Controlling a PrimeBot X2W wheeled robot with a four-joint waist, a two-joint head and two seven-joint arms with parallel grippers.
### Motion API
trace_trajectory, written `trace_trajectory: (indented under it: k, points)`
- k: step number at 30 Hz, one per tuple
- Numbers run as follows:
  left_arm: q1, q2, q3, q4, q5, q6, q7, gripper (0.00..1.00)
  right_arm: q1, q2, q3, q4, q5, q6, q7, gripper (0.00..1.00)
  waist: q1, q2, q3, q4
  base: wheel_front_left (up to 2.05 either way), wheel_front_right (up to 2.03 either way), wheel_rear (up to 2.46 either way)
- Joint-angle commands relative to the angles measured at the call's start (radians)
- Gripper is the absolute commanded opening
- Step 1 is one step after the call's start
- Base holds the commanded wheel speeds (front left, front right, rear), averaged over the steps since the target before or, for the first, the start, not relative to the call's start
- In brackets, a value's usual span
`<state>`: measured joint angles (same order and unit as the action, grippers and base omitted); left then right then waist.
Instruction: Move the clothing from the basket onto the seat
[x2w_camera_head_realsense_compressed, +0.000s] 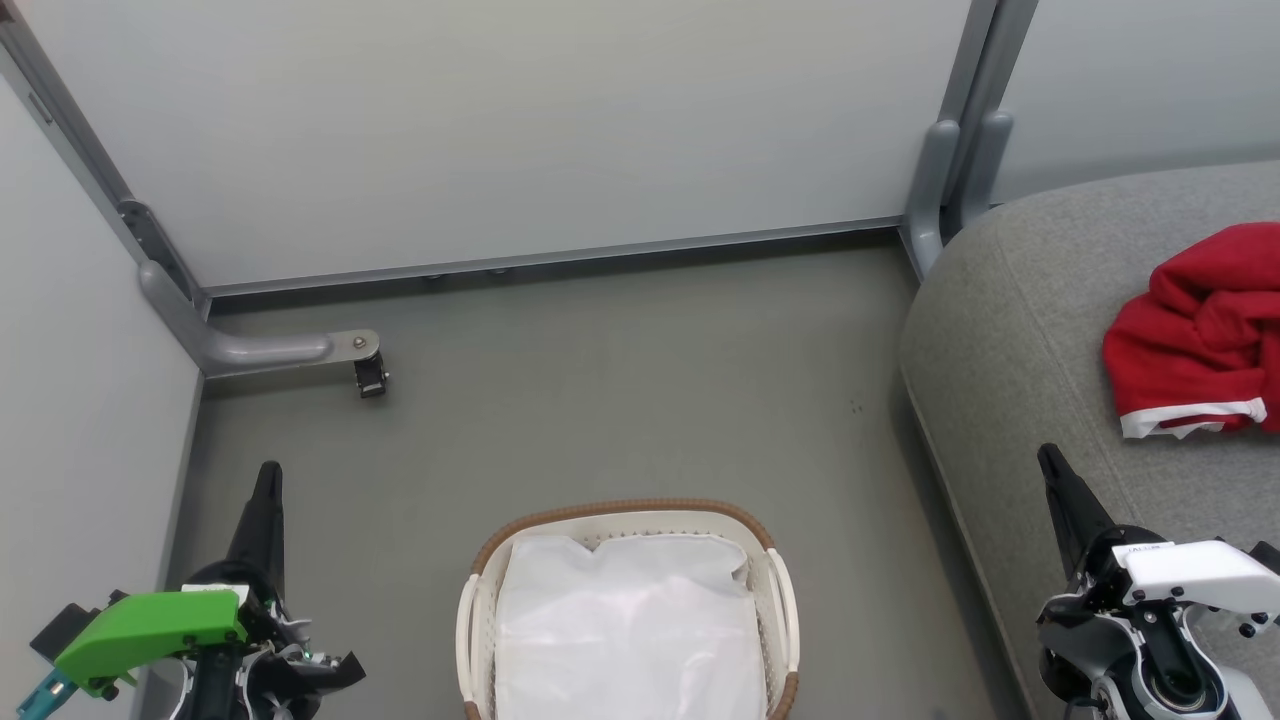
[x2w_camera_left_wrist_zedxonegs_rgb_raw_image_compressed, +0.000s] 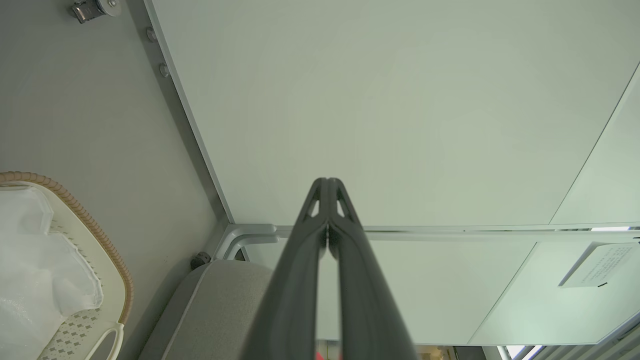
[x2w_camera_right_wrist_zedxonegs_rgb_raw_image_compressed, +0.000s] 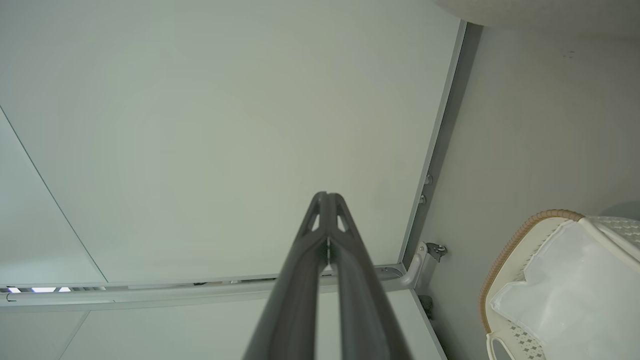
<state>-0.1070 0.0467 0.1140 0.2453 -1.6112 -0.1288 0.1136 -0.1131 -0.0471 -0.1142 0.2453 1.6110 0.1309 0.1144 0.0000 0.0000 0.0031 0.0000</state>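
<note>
A crumpled red garment with white trim (x2w_camera_head_realsense_compressed: 1205, 330), the clothing, lies on the grey couch seat (x2w_camera_head_realsense_compressed: 1040, 330) at the right. The white basket with a brown woven rim (x2w_camera_head_realsense_compressed: 620, 512) stands on the floor at bottom centre and holds a plain white cloth (x2w_camera_head_realsense_compressed: 630, 620). My left gripper (x2w_camera_head_realsense_compressed: 268, 475) is at the lower left, fingers pressed together with nothing between them. My right gripper (x2w_camera_head_realsense_compressed: 1048, 458) is at the lower right over the seat's front edge, also shut and empty. Both wrist views show shut fingertips, left (x2w_camera_left_wrist_zedxonegs_rgb_raw_image_compressed: 328, 181) and right (x2w_camera_right_wrist_zedxonegs_rgb_raw_image_compressed: 328, 195), against the pale wall, with the basket (x2w_camera_left_wrist_zedxonegs_rgb_raw_image_compressed: 95, 225) (x2w_camera_right_wrist_zedxonegs_rgb_raw_image_compressed: 510, 245) at the side.
Pale partition walls with grey metal frames (x2w_camera_head_realsense_compressed: 540, 262) close off the back and left. A metal foot with a caster (x2w_camera_head_realsense_compressed: 368, 375) sticks out onto the grey floor (x2w_camera_head_realsense_compressed: 640, 380) at the left. The seat's front edge is below the right fingers.
</note>
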Motion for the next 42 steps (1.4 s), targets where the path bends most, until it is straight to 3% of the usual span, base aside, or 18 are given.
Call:
trace_trajectory:
  k: [1,42]
  points:
    - [-0.002,0.007,0.002,-0.001,-0.003,-0.005,0.004,0.00,0.011,-0.006,-0.002,-0.003,0.004,0.000,0.003,0.00,0.0000,0.0000,0.000,0.000,0.00,0.00,0.00]
    - [-0.002,0.007,0.002,-0.002,-0.003,-0.005,0.004,0.00,0.011,-0.006,-0.002,-0.003,0.004,0.000,0.003,0.00,0.0000,0.0000,0.000,0.000,0.00,0.00,0.00]
